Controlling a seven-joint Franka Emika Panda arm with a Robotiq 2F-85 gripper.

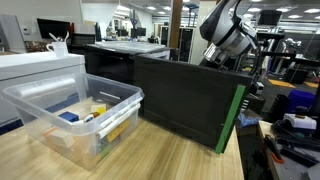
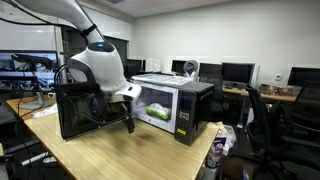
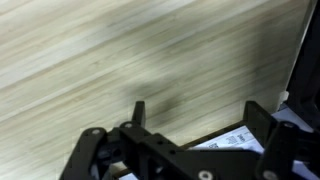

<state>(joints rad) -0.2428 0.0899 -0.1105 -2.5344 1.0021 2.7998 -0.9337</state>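
Two fingers [image 3: 138, 112] stand spread apart in the wrist view, with only the bare wooden surface [image 3: 90, 60] between and beneath them, so the hand [image 3: 197, 122] carries nothing. Nearest to it is the microwave's open black door [image 2: 72, 112], which stands upright over the surface just beside the hand; its dark face fills the right edge of the wrist view. The step looks to me like a free hover beside the door, before any contact. The hand hangs above the wood and, as far as I can tell, touches neither the wood nor the door. A move onto the door would call for swinging the spread fingers toward its face or top edge and minding the small gap, since a straight drop would meet only wood. In an exterior view the arm [image 2: 95, 55] arches over the door, its wrist bent so the hand points down at a slight tilt. A clear bin [image 1: 70, 115] of small items and the microwave [image 2: 195, 110] share the surface.
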